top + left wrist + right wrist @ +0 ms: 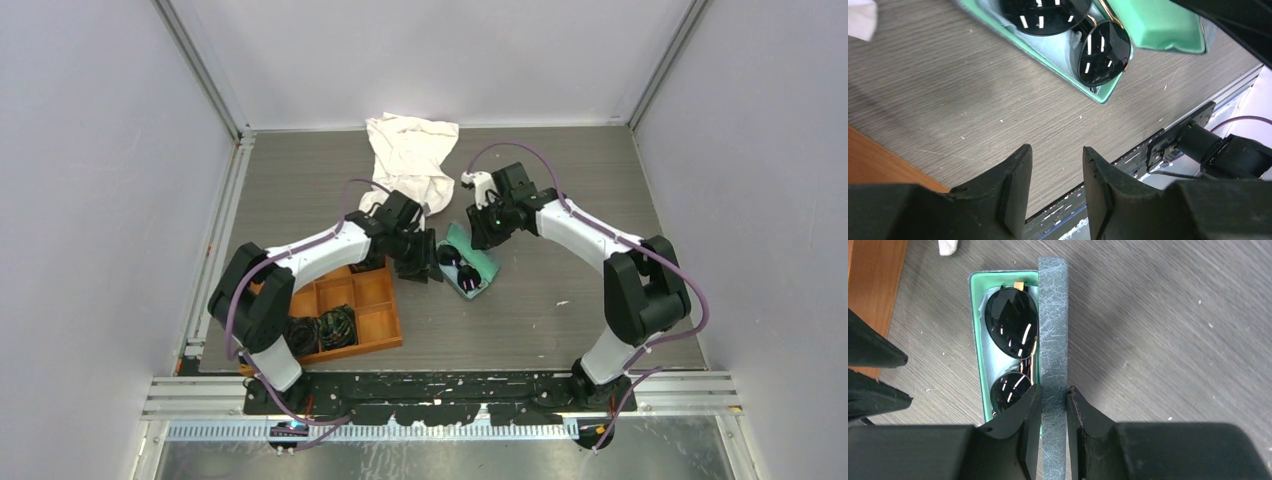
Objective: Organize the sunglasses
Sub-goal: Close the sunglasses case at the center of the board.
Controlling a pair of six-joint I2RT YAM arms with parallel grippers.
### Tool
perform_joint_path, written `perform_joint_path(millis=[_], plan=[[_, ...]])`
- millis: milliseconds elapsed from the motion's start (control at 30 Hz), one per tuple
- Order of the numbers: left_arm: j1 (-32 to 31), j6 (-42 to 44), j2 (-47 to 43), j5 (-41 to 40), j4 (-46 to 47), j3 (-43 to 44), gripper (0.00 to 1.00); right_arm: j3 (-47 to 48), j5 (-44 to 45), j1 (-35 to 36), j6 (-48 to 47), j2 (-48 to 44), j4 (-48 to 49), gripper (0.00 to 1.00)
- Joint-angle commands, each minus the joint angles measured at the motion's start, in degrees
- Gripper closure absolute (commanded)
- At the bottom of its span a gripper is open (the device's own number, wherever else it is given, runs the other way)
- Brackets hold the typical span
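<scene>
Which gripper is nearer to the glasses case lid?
Right. The right gripper grips the glasses case lid; the left gripper hangs open off to one side, touching nothing.

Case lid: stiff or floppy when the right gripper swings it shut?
Likely stiff: the lid stands straight on edge between the fingers of the right gripper. Case probably light, may slide on the flat table. Sunglasses lie inside; lenses could get pinched.
</scene>
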Motion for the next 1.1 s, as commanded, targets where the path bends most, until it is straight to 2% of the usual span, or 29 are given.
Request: perform_joint_path(millis=[0,233,400,700,767,933,1067], plan=[[1.3,1.2,0.1,0.6,0.3,1.3,0.57,-4.2,5.8,0.4,8.6,-6.9,4.9,0.76],[1.8,0.8,2.9,3.3,2.8,0.9,0.57,-12.6,23.1,2.1,17.9,-16.8,6.6,0.76],[1.7,-0.2,5.6,5.3,4.5,1.8,0.57,-19.8,30.2,2.6,28.6,-24.8,7.9,0.75],[0.5,-2.1,11.9,7.3,6.6,5.0,0.58,-25.7,30.9,3.6,34.4,-28.7,9.4,0.71],[-0.1,-2.4,13.2,7.3,6.7,6.2,0.58,-25.8,30.1,3.6,34.9,-28.4,9.8,0.69],[-0.9,-3.2,16.1,8.0,7.2,8.5,0.58,-25.7,31.1,3.5,35.8,-28.9,9.9,0.50],[-1.2,-3.6,16.9,7.7,7.3,9.5,0.58,-25.2,34.2,3.4,35.8,-31.4,8.5,0.43]])
